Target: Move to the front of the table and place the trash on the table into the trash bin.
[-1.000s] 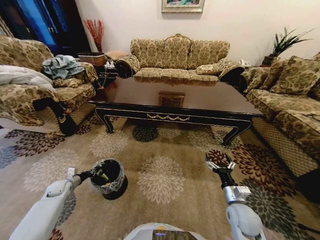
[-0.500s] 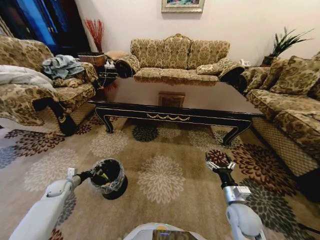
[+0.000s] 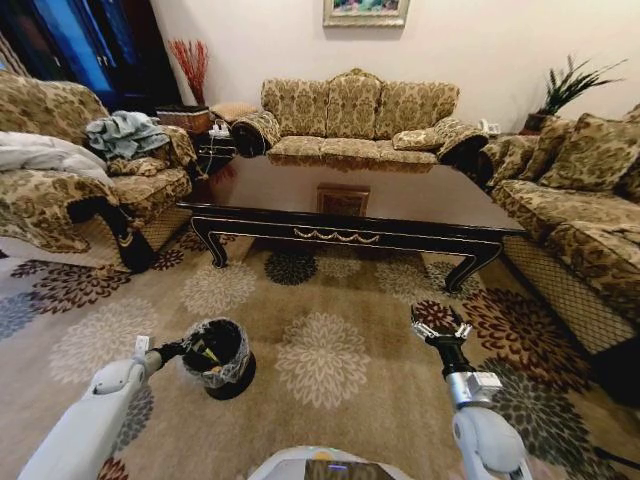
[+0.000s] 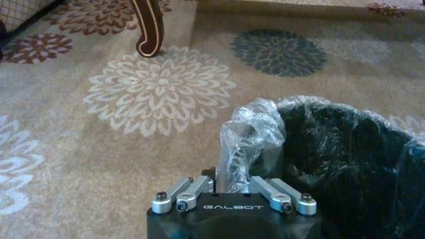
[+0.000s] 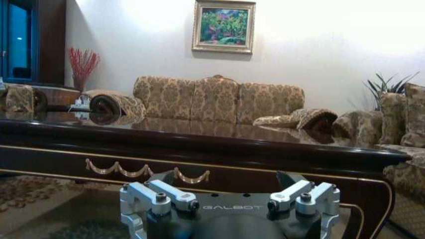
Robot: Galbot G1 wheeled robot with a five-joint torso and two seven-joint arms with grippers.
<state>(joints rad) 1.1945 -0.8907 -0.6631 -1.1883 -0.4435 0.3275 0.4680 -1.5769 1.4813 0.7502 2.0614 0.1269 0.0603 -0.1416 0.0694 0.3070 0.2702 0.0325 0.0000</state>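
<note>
The table [image 3: 400, 205] is a low, glossy dark brown one with a gold ornament on its apron, standing ahead of me across the carpet; the right wrist view has its front edge [image 5: 199, 144] close by. The trash is in the bin. On the carpet at my lower left sits the trash bin [image 3: 222, 357], small, black and lined with a crinkly bag. My left gripper [image 3: 186, 351] is shut on the bin's rim and bag [image 4: 249, 144]. My right gripper [image 3: 441, 327] hangs open and holds nothing above the carpet, short of the table's right front leg.
Patterned sofas surround the table: one behind it [image 3: 355, 115], one at the left [image 3: 70, 180] with clothes on it, one at the right [image 3: 580, 200]. A flowered carpet [image 3: 320, 330] lies between me and the table. A table leg [image 4: 149, 27] stands near the bin.
</note>
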